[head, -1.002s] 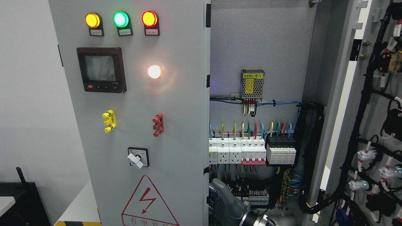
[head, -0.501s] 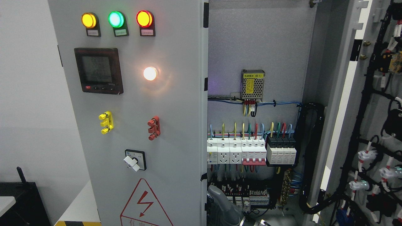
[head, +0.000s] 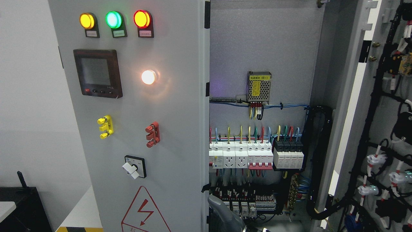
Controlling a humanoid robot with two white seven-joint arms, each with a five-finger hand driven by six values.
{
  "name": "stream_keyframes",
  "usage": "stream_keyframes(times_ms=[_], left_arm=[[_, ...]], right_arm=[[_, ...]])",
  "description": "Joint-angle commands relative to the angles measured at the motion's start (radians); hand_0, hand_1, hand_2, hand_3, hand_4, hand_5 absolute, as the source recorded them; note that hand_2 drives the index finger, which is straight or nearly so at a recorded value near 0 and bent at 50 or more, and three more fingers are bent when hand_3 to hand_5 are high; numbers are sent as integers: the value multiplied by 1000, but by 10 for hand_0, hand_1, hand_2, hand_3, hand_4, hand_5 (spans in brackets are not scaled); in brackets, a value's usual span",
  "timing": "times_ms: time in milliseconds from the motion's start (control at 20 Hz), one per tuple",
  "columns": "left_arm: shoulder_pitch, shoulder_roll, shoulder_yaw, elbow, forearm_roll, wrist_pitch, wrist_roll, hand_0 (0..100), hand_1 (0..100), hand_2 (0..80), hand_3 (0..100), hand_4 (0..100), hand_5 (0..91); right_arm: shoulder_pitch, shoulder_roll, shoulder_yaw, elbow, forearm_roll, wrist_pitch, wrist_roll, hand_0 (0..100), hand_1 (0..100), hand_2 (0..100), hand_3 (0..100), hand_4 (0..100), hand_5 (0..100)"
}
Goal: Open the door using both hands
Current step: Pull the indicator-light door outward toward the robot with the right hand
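Since a second before, the left door [head: 138,129] had swung further open, exposing more breakers [head: 254,156]. A grey hand [head: 223,214] sat behind its lower edge; its grip could not be told. It might slip off and snag the wiring.

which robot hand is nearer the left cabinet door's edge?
Right. The right robot hand sits low beside the edge of the left cabinet door; the left robot hand is out of view.

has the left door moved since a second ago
Yes. The left door has swung further open: its free edge has shifted left against the fixed power supply on the back panel, uncovering more of the breaker row.
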Motion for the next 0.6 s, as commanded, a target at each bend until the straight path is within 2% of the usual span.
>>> stream_keyframes(times_ms=[0,200,551], left_arm=[[0,-21,0,0,0,0,0,0,0,0,0,30,0],[1,-21,0,0,1,0,0,0,0,0,0,30,0],[0,-21,0,0,0,0,0,0,0,0,0,30,0]], right_arm=[[6,0,34,-27,-43,0,3,107,0,0,0,0,0],[7,2,38,-39,-45,1,6,107,0,0,0,0,0],[21,2,91,-76,-80,0,19,107,0,0,0,0,0]])
